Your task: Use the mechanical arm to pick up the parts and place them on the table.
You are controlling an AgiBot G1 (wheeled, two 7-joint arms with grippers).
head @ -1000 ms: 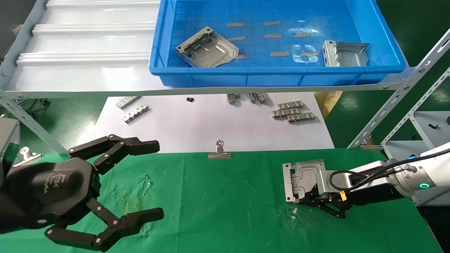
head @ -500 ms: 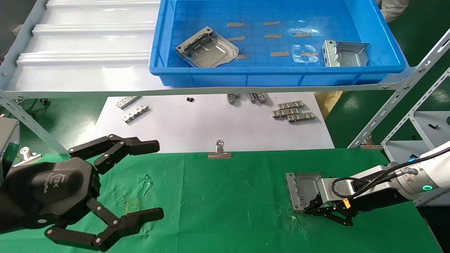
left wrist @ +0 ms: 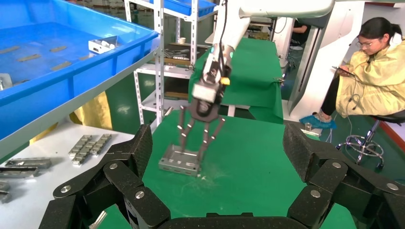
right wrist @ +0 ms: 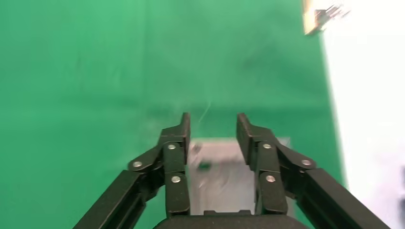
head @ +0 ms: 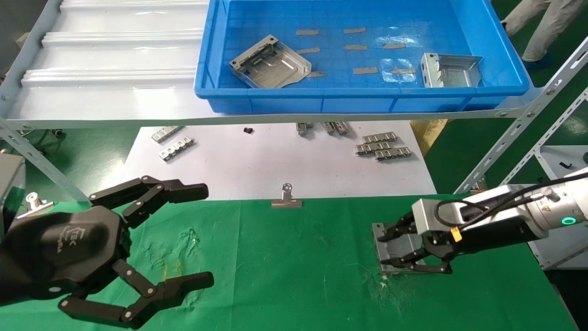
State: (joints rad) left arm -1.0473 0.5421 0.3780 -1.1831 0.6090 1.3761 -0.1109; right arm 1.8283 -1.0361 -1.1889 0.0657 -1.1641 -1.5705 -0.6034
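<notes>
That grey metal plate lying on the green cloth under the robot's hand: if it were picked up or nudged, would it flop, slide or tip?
The plate looks like stamped sheet metal with folded-up edges, so it probably stays stiff. Thin as it appears, it is likely light. Lying flat on the green cloth under the open right gripper, it seems unlikely to tip, and the cloth may resist sliding.

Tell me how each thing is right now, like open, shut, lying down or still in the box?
Right end effector: open, above the metal part, not holding it.
Left end effector: open, empty, hovering over the green table.
Metal part on the table: lying flat, released.
Two metal parts in the blue bin: not yet picked.
Binder clip: shut on the cloth edge.
</notes>
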